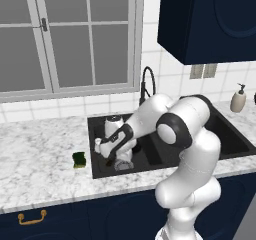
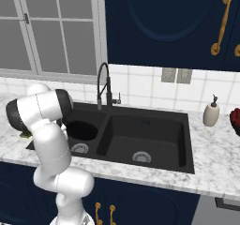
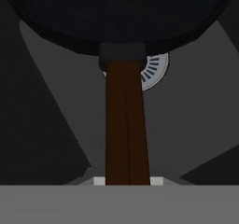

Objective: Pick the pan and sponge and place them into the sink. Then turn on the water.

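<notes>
My gripper is shut on the pan's reddish-brown handle, which runs up to the round black pan. The pan hangs in the left basin of the black sink, above a silver drain. In the left base view the gripper reaches down into that basin of the sink. The sponge, yellow with a green side, lies on the counter just left of the sink. No water stream comes from the black faucet.
A marble counter runs on both sides of the sink. A soap dispenser stands at the sink's right, with a red object beyond it. Dark blue cabinets hang above, and a window is behind.
</notes>
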